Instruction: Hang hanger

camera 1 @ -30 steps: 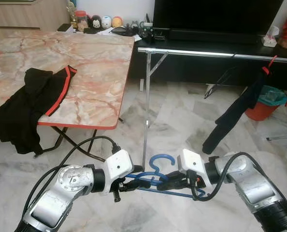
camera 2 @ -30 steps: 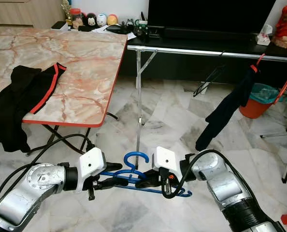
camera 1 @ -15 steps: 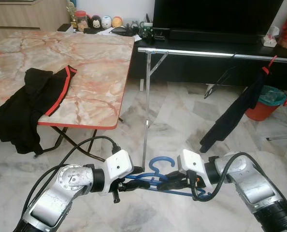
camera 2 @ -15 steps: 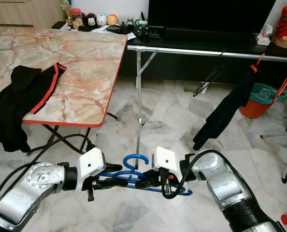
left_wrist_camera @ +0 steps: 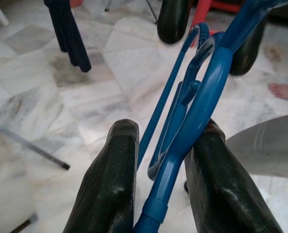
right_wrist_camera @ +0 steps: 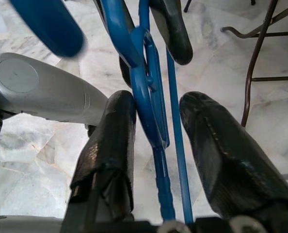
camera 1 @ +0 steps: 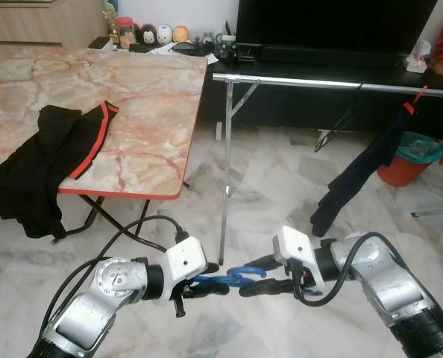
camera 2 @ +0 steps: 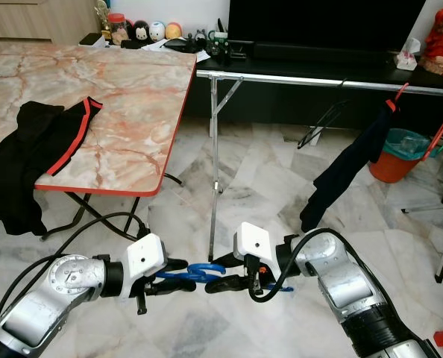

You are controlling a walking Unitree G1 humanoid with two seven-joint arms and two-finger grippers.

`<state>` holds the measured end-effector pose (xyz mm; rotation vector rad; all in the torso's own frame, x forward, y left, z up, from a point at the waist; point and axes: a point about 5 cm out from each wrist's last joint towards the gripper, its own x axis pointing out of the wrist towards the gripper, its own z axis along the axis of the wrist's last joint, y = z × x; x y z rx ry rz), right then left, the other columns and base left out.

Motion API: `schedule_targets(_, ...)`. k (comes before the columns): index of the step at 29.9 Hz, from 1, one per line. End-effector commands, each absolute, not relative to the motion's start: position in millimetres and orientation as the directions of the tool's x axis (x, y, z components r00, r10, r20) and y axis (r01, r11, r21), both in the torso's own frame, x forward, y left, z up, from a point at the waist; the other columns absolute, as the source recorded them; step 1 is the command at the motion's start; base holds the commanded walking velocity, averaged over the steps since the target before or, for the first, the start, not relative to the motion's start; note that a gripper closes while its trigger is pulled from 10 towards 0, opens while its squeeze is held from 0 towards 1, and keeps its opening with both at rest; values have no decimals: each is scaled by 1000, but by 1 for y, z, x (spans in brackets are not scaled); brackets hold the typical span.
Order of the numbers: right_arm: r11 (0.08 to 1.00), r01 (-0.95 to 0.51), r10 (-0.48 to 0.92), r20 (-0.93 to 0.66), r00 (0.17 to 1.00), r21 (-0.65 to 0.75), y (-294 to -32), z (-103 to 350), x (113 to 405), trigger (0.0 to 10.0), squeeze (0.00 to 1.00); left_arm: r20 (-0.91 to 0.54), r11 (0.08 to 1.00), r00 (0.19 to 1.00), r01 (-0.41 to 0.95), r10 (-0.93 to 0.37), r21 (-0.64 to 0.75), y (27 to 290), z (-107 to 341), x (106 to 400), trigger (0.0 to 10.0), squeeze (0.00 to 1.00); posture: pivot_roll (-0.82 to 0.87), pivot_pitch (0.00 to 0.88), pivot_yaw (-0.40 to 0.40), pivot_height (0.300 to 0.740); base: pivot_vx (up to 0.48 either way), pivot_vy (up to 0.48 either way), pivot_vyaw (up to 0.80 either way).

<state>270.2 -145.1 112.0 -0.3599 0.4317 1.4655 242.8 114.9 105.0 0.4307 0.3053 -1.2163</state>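
Slim blue plastic hanger (camera 1: 229,280), both black jaws around it, veined marble floor (camera 1: 274,186)

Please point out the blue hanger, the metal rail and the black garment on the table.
blue hanger (left_wrist_camera: 202,104), left wrist view, on its curved hook.
metal rail (camera 1: 311,81), left eye view, on the horizontal bar.
black garment (camera 1: 50,145), left eye view, on its middle.

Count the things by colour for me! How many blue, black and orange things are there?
Blue: 1, the hanger held between the left tool and right tool.
Black: 2, the clothes on the table and the cloth on the rail.
Orange: 1, the bucket.
Total: 4
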Motion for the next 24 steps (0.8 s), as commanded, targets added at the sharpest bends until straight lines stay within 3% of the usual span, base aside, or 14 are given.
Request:
schedule_targets(1,71,-997,875,-480,62,2,-144,119,273,10000,1000,-455,281,331,944,-827,175,115,103,244,0,0,36,0,-56,740,0,0,0)
schedule_targets(6,74,-997,863,-501,57,14,-146,114,271,10000,1000,-504,368,398,916,-767,163,135,81,242,0,0,34,0,-54,740,0,0,0)
schedule_targets(14,164,-987,793,-595,129,5,-162,92,274,10000,1000,-590,524,520,831,-618,185,175,41,237,0,0,33,0,-55,740,0,0,0)
schedule_targets(15,170,-985,785,-604,138,-3,-163,90,274,10000,702,-596,535,526,825,-606,185,177,37,236,0,0,33,0,-55,740,0,0,0)
schedule_targets(16,170,-985,785,-604,138,-3,-163,90,274,10000,702,-596,535,526,825,-606,185,177,37,236,0,0,33,0,-55,740,0,0,0)
schedule_targets(17,210,-978,777,-606,171,-6,-165,87,276,10000,0,-605,562,574,792,-552,239,183,32,237,0,0,33,0,-55,740,0,0,0)
schedule_targets(18,210,-978,777,-606,171,-6,-165,87,276,10000,0,-605,562,574,792,-552,239,183,32,237,0,0,33,0,-55,740,0,0,0)
schedule_targets(20,358,-933,701,-649,295,-37,-173,73,287,10000,0,-622,629,646,718,-442,298,194,19,237,10000,0,36,0,-59,740,0,0,0)
schedule_targets(22,501,-857,573,-698,429,-116,-182,57,297,10000,0,-653,683,674,658,-347,316,204,4,234,10000,0,32,0,-58,740,0,0,0)
schedule_targets(23,501,-857,573,-698,429,-116,-182,57,297,10000,0,-653,683,674,658,-347,316,204,4,234,10000,0,32,0,-58,740,0,0,0)
schedule_targets(24,590,-795,506,-703,500,-141,-184,49,302,10000,0,-669,705,676,635,-309,316,208,-4,231,10000,0,29,0,-57,740,0,0,0)
